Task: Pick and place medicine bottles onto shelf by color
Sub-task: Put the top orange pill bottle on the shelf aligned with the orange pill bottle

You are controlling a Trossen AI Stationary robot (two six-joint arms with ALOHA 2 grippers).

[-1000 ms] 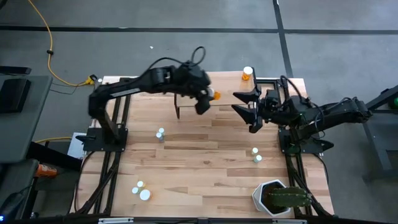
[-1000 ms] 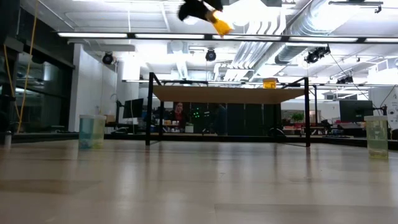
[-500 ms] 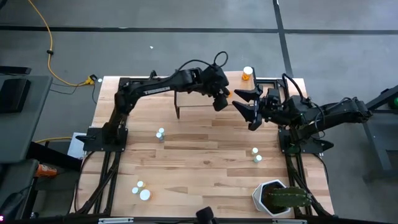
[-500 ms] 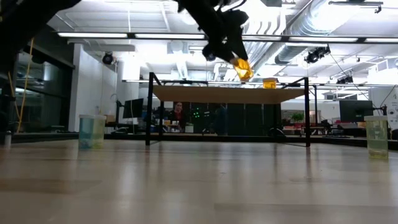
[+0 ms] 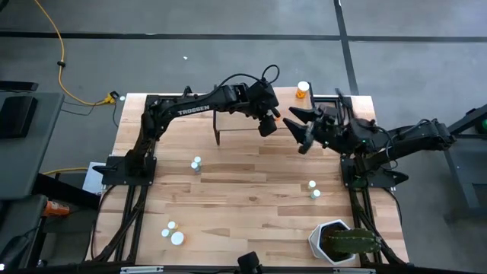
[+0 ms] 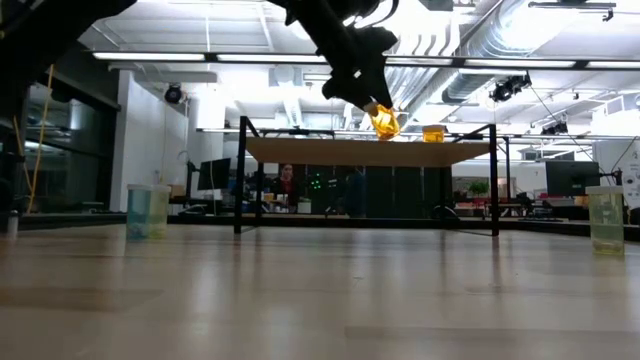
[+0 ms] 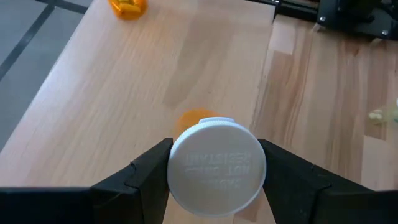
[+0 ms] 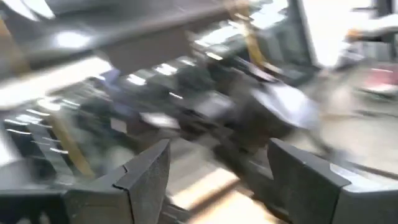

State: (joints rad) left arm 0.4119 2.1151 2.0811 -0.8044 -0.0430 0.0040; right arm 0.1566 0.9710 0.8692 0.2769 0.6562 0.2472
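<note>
- We find the left gripper (image 7: 217,171) clamped on an orange bottle (image 6: 382,121), its fingers pressing either side of the white cap (image 7: 217,164); it hangs over the shelf (image 7: 124,106), above the board and clear of it.
- The held bottle's long axis points down and away from the gripper, tilted, with the cap towards the wrist and the orange body towards the board.
- The relation that governs the placing, in our judgement: the bare board lies directly below the bottle, and a second orange bottle (image 5: 303,90) stands at the shelf's far right corner, well apart from it. The left arm is the nearer to the drop point.
- The right gripper (image 5: 299,129) sits just beside the shelf's right end, fingers spread and holding nothing.
- Count: two orange bottles, one held and one on the shelf. Seven pale bottles rest on the table (image 5: 251,190): a pair at left centre (image 5: 195,164), a pair at right (image 5: 313,189), and three near the front left (image 5: 172,234). One shelf.
</note>
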